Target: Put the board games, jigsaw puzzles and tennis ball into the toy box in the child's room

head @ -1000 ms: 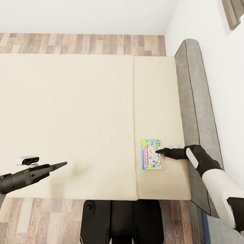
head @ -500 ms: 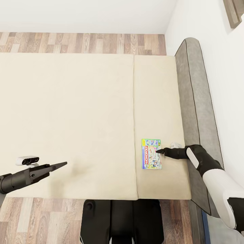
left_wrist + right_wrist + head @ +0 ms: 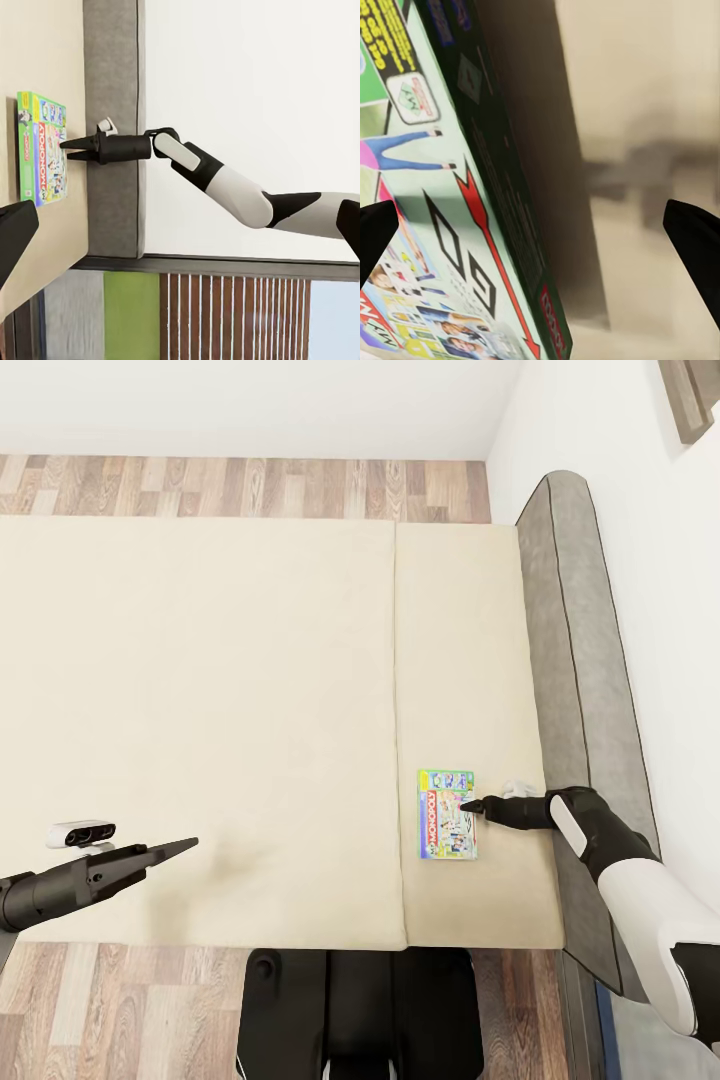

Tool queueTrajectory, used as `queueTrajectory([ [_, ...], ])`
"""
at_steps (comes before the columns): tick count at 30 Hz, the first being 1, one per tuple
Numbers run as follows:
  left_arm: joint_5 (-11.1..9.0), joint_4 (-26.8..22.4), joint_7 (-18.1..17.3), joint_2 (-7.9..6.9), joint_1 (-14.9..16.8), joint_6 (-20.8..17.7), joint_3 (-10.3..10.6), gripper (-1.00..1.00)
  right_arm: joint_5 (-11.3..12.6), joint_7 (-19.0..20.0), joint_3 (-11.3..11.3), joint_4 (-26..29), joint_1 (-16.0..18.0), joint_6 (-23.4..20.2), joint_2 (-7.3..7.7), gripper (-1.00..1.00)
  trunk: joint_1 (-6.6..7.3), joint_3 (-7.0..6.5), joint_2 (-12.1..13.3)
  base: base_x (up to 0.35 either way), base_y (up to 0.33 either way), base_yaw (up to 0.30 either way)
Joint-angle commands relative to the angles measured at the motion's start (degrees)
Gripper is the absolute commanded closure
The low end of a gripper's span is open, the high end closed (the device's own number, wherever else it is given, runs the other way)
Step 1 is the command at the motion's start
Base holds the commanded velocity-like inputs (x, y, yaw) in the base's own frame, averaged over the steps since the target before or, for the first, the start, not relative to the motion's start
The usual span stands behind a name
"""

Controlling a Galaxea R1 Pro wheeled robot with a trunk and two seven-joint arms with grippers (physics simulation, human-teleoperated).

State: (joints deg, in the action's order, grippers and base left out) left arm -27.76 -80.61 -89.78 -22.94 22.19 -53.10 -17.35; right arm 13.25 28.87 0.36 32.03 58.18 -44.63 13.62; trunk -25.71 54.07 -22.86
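Observation:
One board game [image 3: 446, 815], a white-green box with a red strip, lies flat on the bed [image 3: 250, 690] near the grey headboard [image 3: 570, 640]. My right gripper [image 3: 470, 807] is at the box's headboard-side edge and is open. In the right wrist view the box's long edge [image 3: 502, 225] runs between the two spread fingertips [image 3: 375, 232]. The left wrist view shows the same box [image 3: 41, 146] with the right gripper [image 3: 69, 148] at its edge. My left gripper [image 3: 185, 847] hovers open over bare mattress, far to the left. The toy box and table are out of view.
The beige mattress is split by a seam [image 3: 396, 710]. Wood-plank floor [image 3: 250, 488] lies beyond the bed and in front of it by my base [image 3: 355, 1010]. A white wall [image 3: 640, 560] stands behind the headboard.

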Motion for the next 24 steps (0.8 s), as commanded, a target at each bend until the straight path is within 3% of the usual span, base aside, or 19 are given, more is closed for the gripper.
queueTrajectory([
  [1, 0.1, 0.0, -0.2, 0.0, 0.0, -0.6, 0.1, -1.0, 1.8, 0.2, -0.1, 0.0, 0.0, 0.3, -2.46, -1.0, -0.07, 0.06, -0.1, 0.0, 0.0, 0.0],
  [24, 0.2, 0.0, -0.2, 0.0, 0.0, -0.6, 0.0, -1.0, 1.8, 0.2, 0.0, 0.1, 0.0, 0.3, -2.46, -1.0, -0.07, -0.13, -0.1, 0.0, 0.0, 0.0],
])
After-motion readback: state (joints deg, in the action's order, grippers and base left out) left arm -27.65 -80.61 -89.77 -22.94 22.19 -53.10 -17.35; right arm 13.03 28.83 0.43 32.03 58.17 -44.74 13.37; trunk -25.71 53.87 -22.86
